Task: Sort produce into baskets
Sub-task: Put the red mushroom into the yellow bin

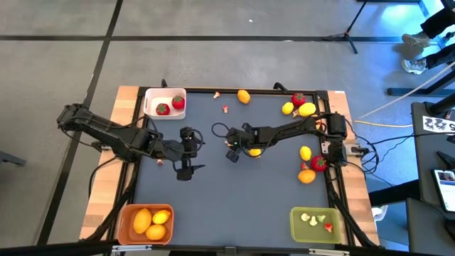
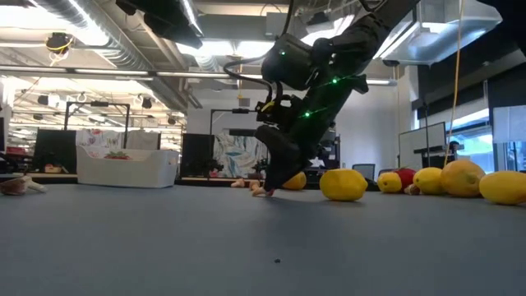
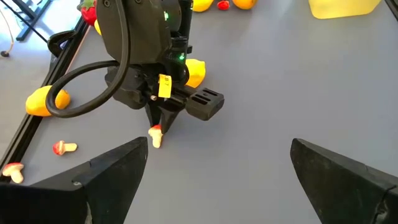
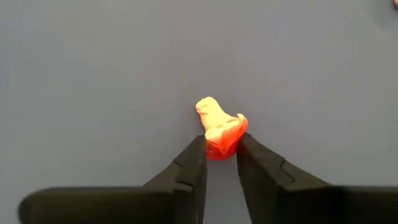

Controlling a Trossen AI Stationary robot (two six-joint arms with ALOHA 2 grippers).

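Near mid-surface [image 1: 213, 192], the right claw [image 4: 221, 160] pinches a small pale bit [image 4: 219, 127] by its red end, the bit resting on the surface. Judgement: seat the grip fully before lifting; the piece is tiny, lumpy and glossy (likely to squirt out). Surface is matte grey, smooth. Left claw [image 3: 217, 186] hangs just beside, spread wide, empty.

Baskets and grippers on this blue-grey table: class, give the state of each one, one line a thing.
White square plastic basket: holds two red strawberries.
Orange rectangular basket: holds three yellow-orange fruits.
Olive-green rectangular basket: holds a few small pale and red bits.
Right gripper: closed on a small red-and-cream toy bit, at table level.
Left gripper: open, empty.
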